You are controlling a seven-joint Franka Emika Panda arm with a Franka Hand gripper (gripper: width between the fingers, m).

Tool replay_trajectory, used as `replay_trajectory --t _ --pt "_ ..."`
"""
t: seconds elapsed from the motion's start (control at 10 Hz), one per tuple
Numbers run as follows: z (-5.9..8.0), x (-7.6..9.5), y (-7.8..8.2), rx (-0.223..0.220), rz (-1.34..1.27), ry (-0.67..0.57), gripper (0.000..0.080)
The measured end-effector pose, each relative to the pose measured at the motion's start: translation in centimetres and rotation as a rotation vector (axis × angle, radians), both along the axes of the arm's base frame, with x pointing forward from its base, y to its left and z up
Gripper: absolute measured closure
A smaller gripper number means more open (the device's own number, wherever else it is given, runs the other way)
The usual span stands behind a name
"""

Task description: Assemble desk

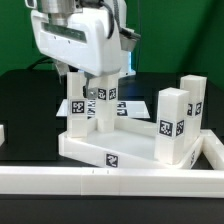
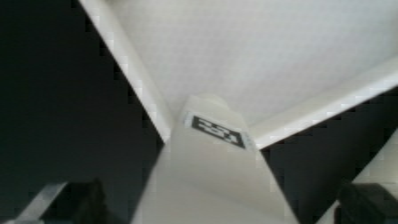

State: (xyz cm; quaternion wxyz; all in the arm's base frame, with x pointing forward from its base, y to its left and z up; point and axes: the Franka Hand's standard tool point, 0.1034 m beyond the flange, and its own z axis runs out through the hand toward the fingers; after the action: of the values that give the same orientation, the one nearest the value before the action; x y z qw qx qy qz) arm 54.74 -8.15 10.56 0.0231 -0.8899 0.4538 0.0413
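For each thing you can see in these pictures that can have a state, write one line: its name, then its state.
Gripper: open, around the top of a leg.
Leg under the gripper: upright, at a far corner of the tabletop.
Leg beside it: upright.
Near leg: upright at the exterior view's right.
Far right leg: upright.
Tabletop: lying flat, rim up.

A: White plastic tray-like rectangular tabletop [image 1: 128,150], how many are counted?
B: One is logged.
A: White square-section plastic legs?
B: Four are counted in the exterior view: first leg [image 1: 77,100], second leg [image 1: 108,104], third leg [image 1: 169,122], fourth leg [image 1: 195,100]. Only one is seen in the wrist view.
A: Long white border rail [image 1: 60,182]?
B: One is noted.
A: Black-and-white square tags?
B: At least five are made out; a full count cannot be given.
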Motion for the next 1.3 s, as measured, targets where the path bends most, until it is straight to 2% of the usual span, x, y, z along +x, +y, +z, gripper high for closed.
replay_trajectory --t 0.3,0.7,1.3 --pt "0.0 -0.01 -0.03 0.009 0.175 -0.014 0.0151" --pt "0.12 0.2 -0.63 -0.032 0.666 -0.017 0.0151" --pt "0.01 0.18 -0.71 -0.021 1.02 -0.035 0.0151"
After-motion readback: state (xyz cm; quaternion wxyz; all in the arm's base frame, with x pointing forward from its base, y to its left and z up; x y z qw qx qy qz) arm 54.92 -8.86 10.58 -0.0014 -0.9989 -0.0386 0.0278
